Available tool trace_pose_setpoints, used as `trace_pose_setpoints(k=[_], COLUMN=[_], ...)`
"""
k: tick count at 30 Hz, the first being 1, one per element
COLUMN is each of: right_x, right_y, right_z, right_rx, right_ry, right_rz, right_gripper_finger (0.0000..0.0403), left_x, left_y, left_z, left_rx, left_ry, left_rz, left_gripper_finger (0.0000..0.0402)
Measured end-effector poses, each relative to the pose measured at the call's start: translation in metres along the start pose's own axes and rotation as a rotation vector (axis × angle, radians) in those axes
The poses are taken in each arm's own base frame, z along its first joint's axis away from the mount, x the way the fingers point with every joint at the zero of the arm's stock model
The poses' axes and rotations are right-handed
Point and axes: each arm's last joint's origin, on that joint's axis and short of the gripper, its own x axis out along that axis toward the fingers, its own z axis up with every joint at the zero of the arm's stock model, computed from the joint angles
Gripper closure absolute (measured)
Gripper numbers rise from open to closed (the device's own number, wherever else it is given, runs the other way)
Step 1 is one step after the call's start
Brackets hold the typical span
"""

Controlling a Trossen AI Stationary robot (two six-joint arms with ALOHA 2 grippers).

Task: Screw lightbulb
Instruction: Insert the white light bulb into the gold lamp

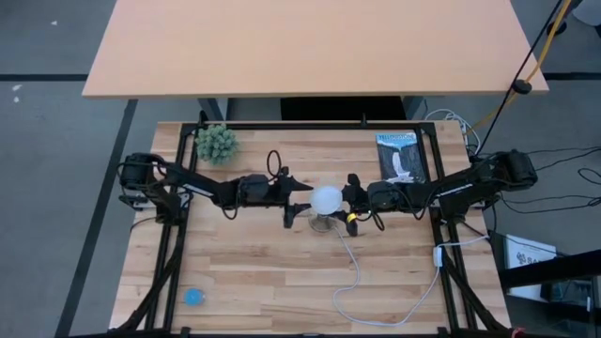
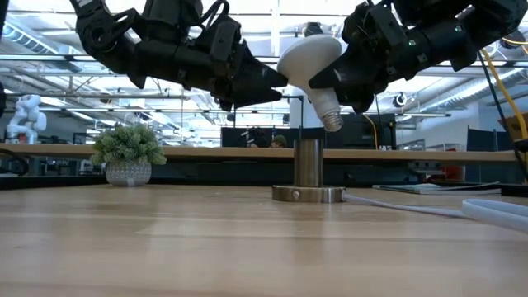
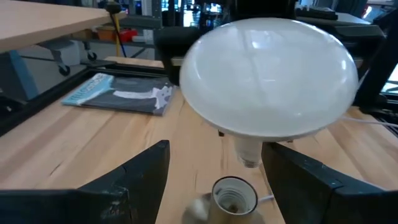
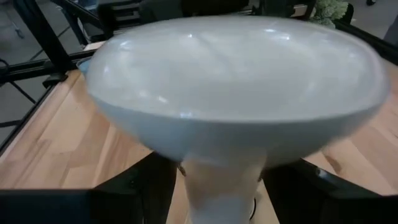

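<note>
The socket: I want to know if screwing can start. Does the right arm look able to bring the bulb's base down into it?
Probably yes. The right gripper holds the lightbulb tilted, its base just above the socket, whose mouth is uncovered. The left gripper sits beside the globe, not under it.

lightbulb [image 2: 307,59] tilted above socket [image 2: 308,173] at table centre, plant [image 1: 216,143] back-left, booklet [image 1: 401,157] back-right

One lightbulb [image 2: 307,59] – one socket [image 2: 308,175] – two grippers

Robotics lab or workshop: wooden worktop [image 1: 282,272] in black metal frame [image 1: 169,253]; open hall behind worktop, exposed ceiling beams [image 2: 49,78], long benches [image 2: 206,152], cables [image 1: 554,178] on floor.
</note>
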Motion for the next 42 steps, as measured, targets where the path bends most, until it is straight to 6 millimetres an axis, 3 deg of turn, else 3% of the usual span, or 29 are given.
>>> trace_pose_setpoints(k=[7, 15, 22, 42], right_x=[0.000, 0.014, 0.030, 0.024], right_y=[0.000, 0.005, 0.002, 0.004], right_z=[0.001, 0.018, 0.006, 0.001], right_rx=[0.014, -0.006, -0.019, -0.067], right_ry=[-0.001, 0.079, 0.139, 0.215], right_rz=[-0.012, -0.045, -0.087, -0.104], right_gripper_finger=[0.0186, 0.0191, 0.0193, 0.0193], left_x=[0.000, -0.001, -0.006, -0.006], left_y=[0.001, 0.003, 0.006, -0.010], left_z=[0.000, 0.003, 0.006, -0.001], left_rx=[-0.001, 0.045, 0.035, 0.082], left_ry=[0.003, -0.002, 0.029, 0.082], left_rz=[-0.052, -0.050, -0.040, -0.066], left_gripper_finger=[0.0143, 0.0143, 0.0143, 0.0143])
